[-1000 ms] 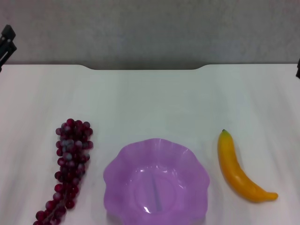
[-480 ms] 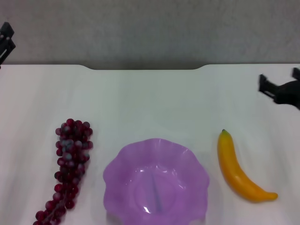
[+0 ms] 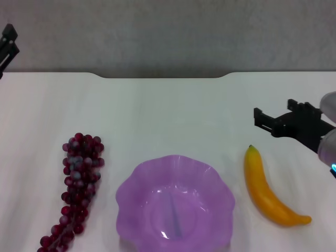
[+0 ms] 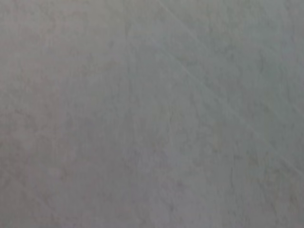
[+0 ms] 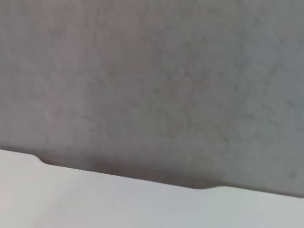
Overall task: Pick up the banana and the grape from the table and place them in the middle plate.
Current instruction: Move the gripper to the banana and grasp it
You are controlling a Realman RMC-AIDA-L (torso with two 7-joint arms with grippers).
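You have the white worktop (image 3: 168, 110) spread across the head view, its far edge notched against a grey wall; the right wrist view shows that same notched edge (image 5: 118, 178) and the wall behind it, and the left wrist view shows only plain grey surface.

Take the middle plate (image 3: 137, 181) as your landmark; it is the translucent purple dish with the wavy rim, sitting at the near middle of the worktop, with no fruit in it.

The grape (image 3: 79, 189) lies to the left of the plate, apart from its rim; the broad end of the bunch points away from you and the thin end tapers toward the near edge.

The banana (image 3: 265, 194) lies to the right of the plate, also apart from its rim; its dark green tip points to the far side and its body curves toward the near right.

Your right tool (image 3: 273, 122) hangs over the worktop on the far right of the plate; its fingers stand parted with nothing between them; the banana's green tip lies just nearer than the tool and a little to its left, not touching it.

Your left tool (image 3: 8, 44) sits well off to the far left of the plate, at the view's margin; you cannot tell how its fingers stand.
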